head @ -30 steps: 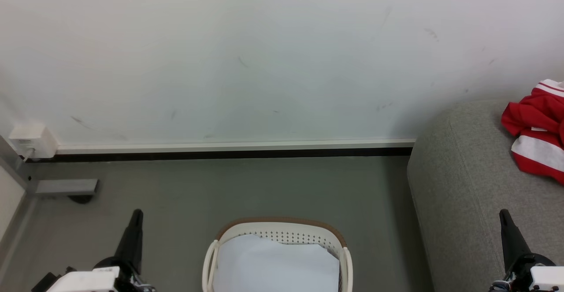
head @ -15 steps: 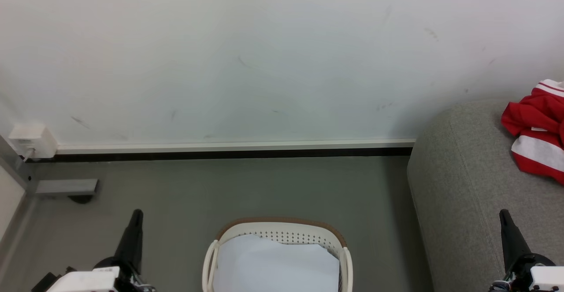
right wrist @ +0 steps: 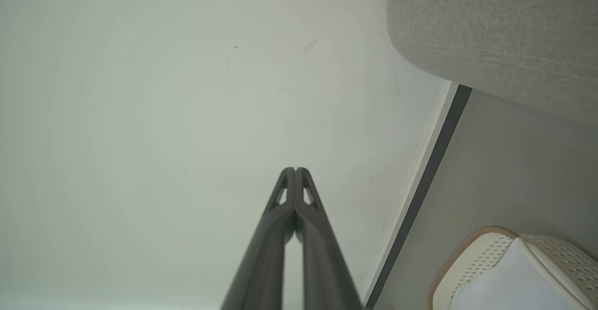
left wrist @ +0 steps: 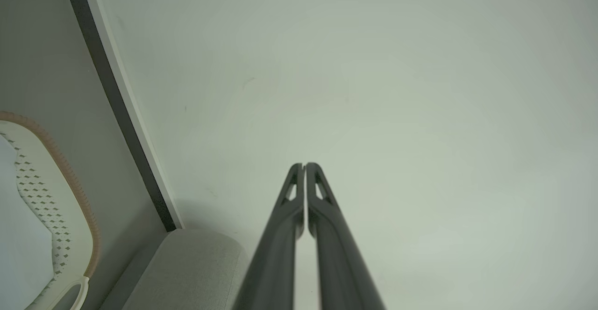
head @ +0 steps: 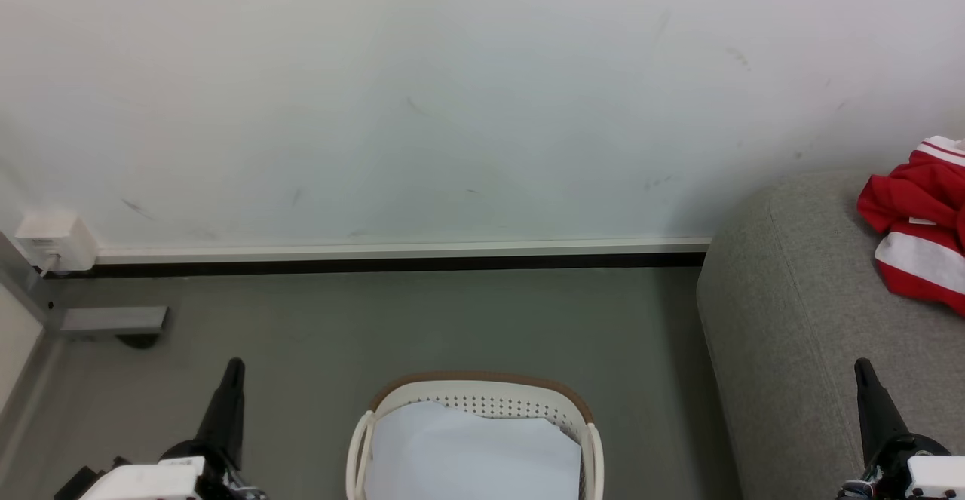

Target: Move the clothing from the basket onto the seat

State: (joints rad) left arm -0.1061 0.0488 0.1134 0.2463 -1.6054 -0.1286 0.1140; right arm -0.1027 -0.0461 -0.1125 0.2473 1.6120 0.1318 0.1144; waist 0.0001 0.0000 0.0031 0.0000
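Since the clothing [head: 916, 221] already lies bunched on the seat [head: 791, 319], ahead and to the right of the right gripper [head: 862, 366], the nearer one, and the basket [head: 482, 381] holds a white sheet [head: 471, 455], both it and the left gripper [head: 234, 366] rest pinched closed, empty; task judged done

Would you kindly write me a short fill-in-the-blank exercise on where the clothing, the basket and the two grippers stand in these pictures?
1. The clothing lies on the seat, at the head view's ____ edge.
2. The basket holds a plain ____ sheet.
3. The left gripper and the right gripper are both ____, with nothing between their fingers.

Missing words: right; white; shut.
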